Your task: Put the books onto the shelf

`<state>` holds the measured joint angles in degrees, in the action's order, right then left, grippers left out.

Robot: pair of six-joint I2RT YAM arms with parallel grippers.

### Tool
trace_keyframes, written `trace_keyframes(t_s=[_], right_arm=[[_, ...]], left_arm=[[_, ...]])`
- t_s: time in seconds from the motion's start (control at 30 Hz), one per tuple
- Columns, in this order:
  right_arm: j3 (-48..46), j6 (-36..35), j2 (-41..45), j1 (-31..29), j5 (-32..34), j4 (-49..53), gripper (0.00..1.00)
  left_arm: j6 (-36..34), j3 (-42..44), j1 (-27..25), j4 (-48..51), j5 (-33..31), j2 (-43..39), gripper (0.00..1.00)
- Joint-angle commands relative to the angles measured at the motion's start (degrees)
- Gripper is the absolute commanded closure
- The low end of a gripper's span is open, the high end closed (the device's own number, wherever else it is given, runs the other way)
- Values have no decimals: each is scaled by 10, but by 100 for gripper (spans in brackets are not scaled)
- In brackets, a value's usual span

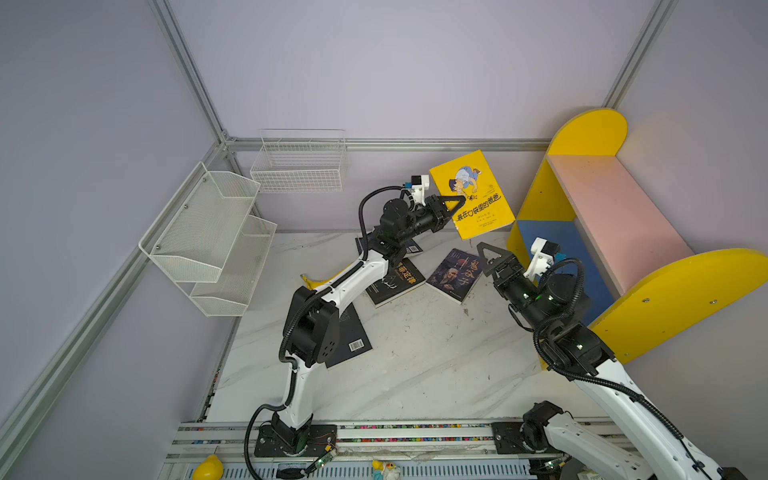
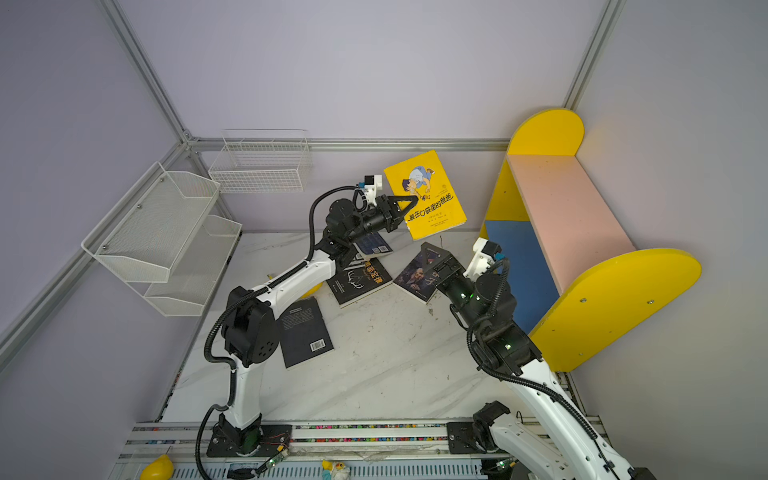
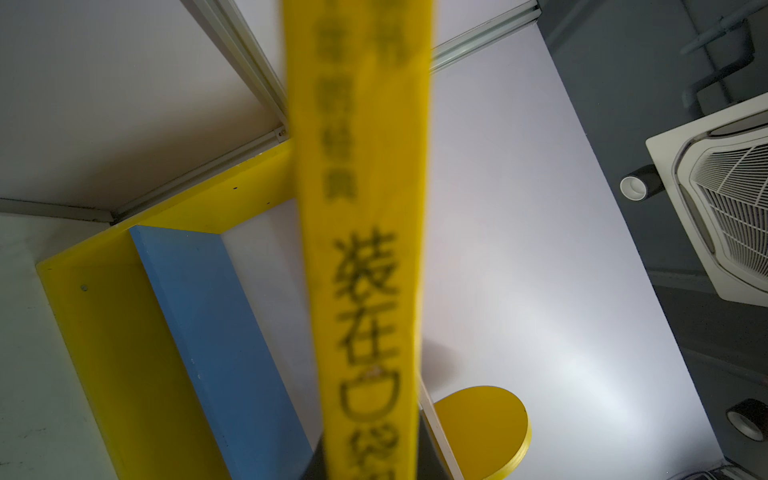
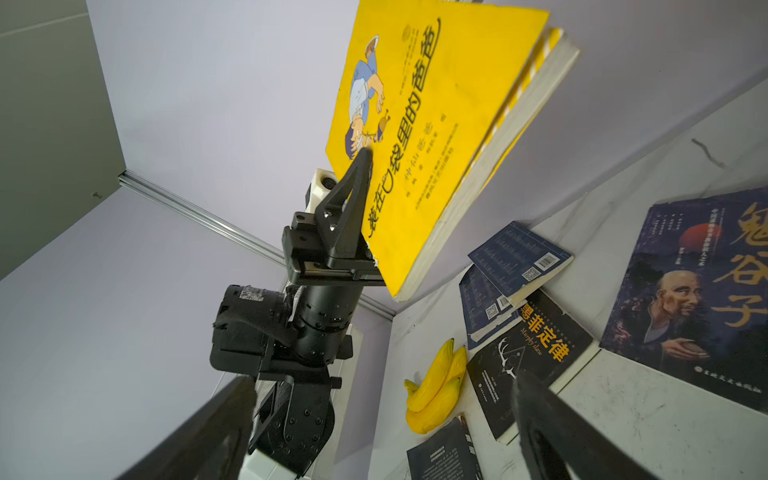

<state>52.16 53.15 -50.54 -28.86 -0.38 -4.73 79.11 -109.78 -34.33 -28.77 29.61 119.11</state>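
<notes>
My left gripper (image 1: 459,201) (image 2: 413,199) is shut on the yellow cartoon book (image 1: 473,195) (image 2: 428,195) (image 4: 436,124) and holds it tilted in the air, left of the shelf (image 1: 615,216) (image 2: 569,208). In the left wrist view its spine (image 3: 365,249) fills the middle, with the shelf's blue board (image 3: 220,332) behind. My right gripper (image 1: 486,253) (image 4: 384,378) hangs open and empty below that book. On the table lie an old-man cover book (image 1: 455,274) (image 4: 698,299), a black orange-titled book (image 1: 399,282) (image 4: 536,345), two navy books (image 4: 519,262) and a dark barcode book (image 1: 351,336).
A white mesh rack (image 1: 212,237) and a wire basket (image 1: 299,166) hang on the left and back walls. Yellow bananas (image 4: 436,386) (image 1: 320,282) lie by the left arm. The arms' rail (image 1: 415,432) runs along the front edge.
</notes>
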Motion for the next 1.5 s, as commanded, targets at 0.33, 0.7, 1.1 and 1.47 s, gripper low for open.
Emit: trace_keyframes(t_s=[0.33,0.7,1.1,1.47], right_arm=[[-7,25,-67,15,4,-228,27],[2,80,-141,36,-53,-315,51],[10,107,-161,37,-31,-325,85],[43,80,-71,93,76,-180,92]], left_arm=[[106,26,-11,-151,9,-46,100],[117,21,-12,-159,12,-43,98],[122,24,-9,-157,13,-43,83],[49,188,66,-119,-20,-165,36]])
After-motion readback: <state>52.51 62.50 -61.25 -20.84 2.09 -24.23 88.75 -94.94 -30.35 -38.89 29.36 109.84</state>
